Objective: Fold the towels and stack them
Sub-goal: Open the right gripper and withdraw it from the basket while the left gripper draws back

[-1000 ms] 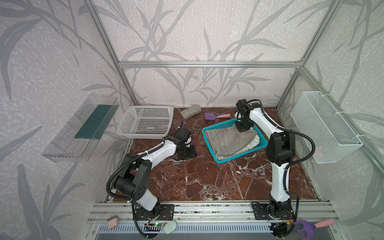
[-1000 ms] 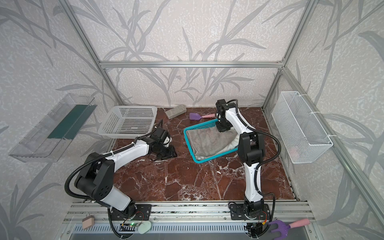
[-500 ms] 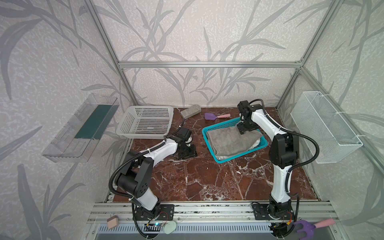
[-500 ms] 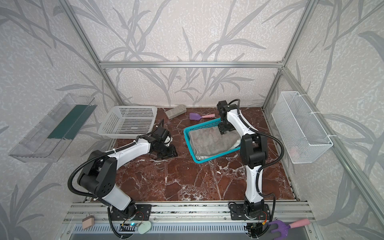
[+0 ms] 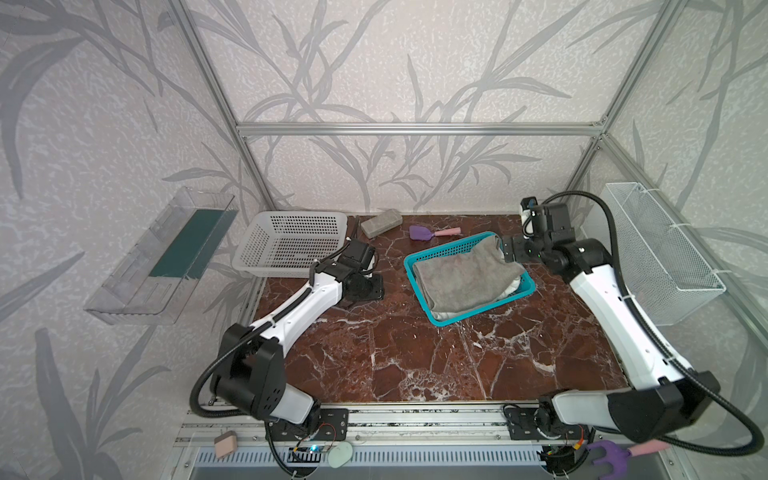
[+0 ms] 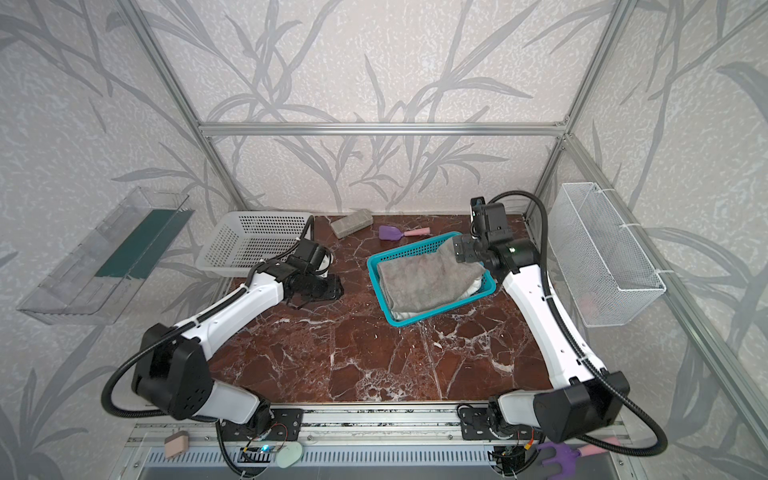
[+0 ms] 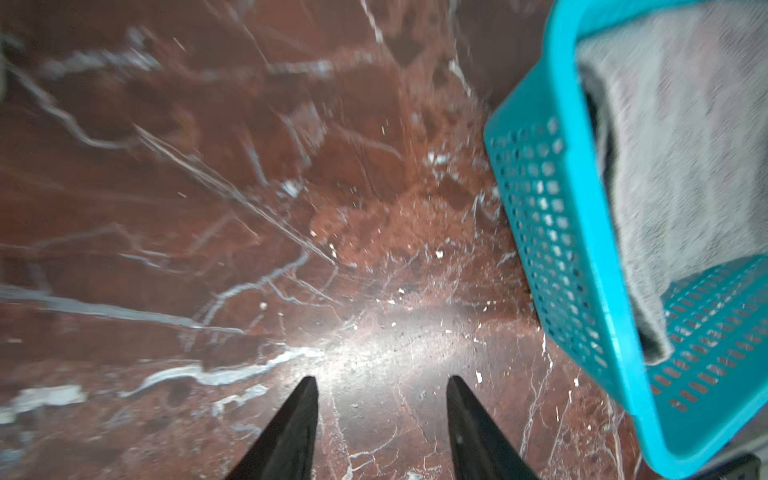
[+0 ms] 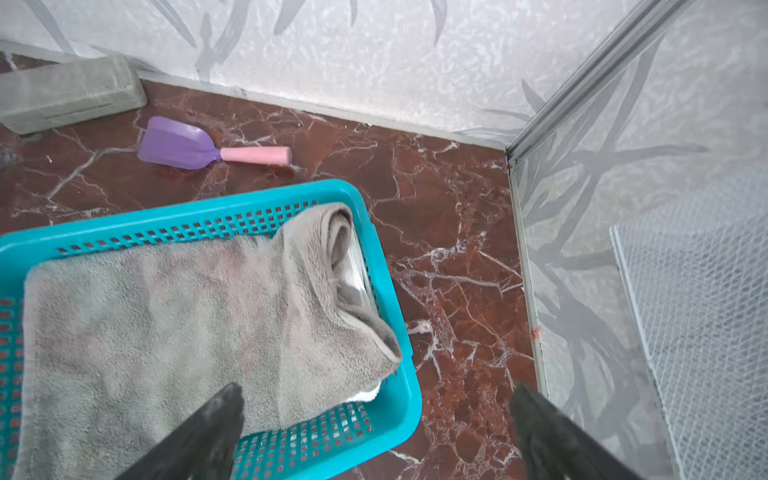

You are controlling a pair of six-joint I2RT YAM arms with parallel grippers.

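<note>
A folded grey-taupe towel [image 5: 465, 278] [image 6: 428, 282] [image 8: 145, 324] [image 7: 685, 145] lies on top inside a teal basket [image 5: 417, 291] [image 6: 379, 291] [image 8: 187, 208]. A white towel's edge [image 5: 515, 286] [image 8: 368, 392] peeks out beneath it. My right gripper [image 5: 509, 251] [image 6: 459, 249] [image 8: 376, 395] hangs wide open over the basket's right corner, one finger over the towel, holding nothing. My left gripper [image 5: 378, 286] [image 6: 337, 286] [image 7: 382, 382] stands open low over bare marble, left of the basket and apart from it.
A white perforated basket [image 5: 291, 241] sits at the back left. A grey block [image 5: 380, 222] and a purple scoop with a pink handle [image 5: 419, 232] lie behind the teal basket. A wire basket [image 5: 660, 249] hangs on the right wall, a clear tray [image 5: 166, 257] on the left.
My right gripper has opened, let go of the grey towel and drawn back to the right. The towel has settled into the basket. My left gripper has widened a little.
</note>
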